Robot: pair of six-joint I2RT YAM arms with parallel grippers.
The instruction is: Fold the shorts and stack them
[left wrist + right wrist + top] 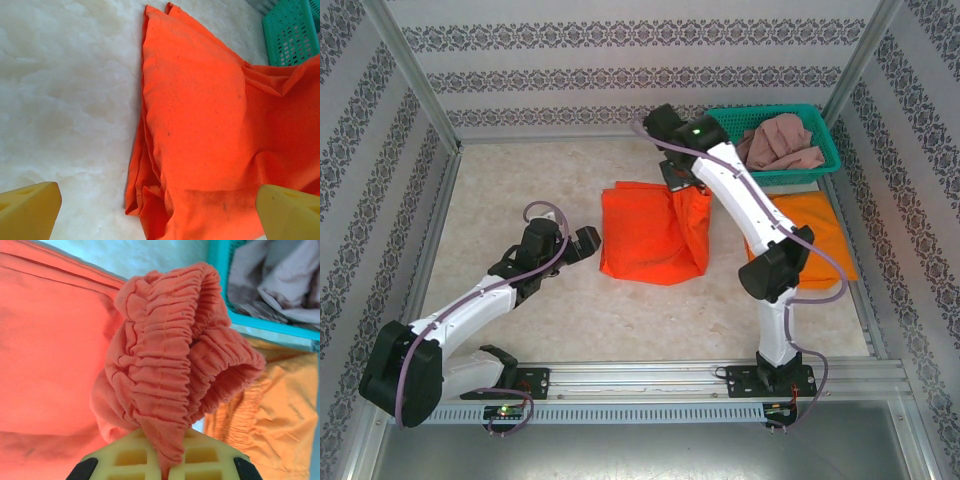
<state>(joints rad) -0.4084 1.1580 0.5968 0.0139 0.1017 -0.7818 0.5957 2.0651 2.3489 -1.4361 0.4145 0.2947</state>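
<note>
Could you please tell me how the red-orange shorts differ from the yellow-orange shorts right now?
The red-orange fabric shorts lie mid-table, the yellow-orange fabric shorts at the right, next to the teal mesh basket. The red-orange pair's waistband is pinched in the shut right gripper; the yellow-orange pair lies flat, untouched. Both have gathered elastic waists.

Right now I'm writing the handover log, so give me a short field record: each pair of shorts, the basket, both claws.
red-orange shorts: mid-table, partly folded, waistband lifted
right claw: shut on the red-orange shorts' gathered waistband
left claw: open, empty, beside the red-orange shorts' left edge
teal basket: far right corner
yellow-orange shorts: flat on table, right side, near basket
dusty pink shorts: bunched inside basket
</note>
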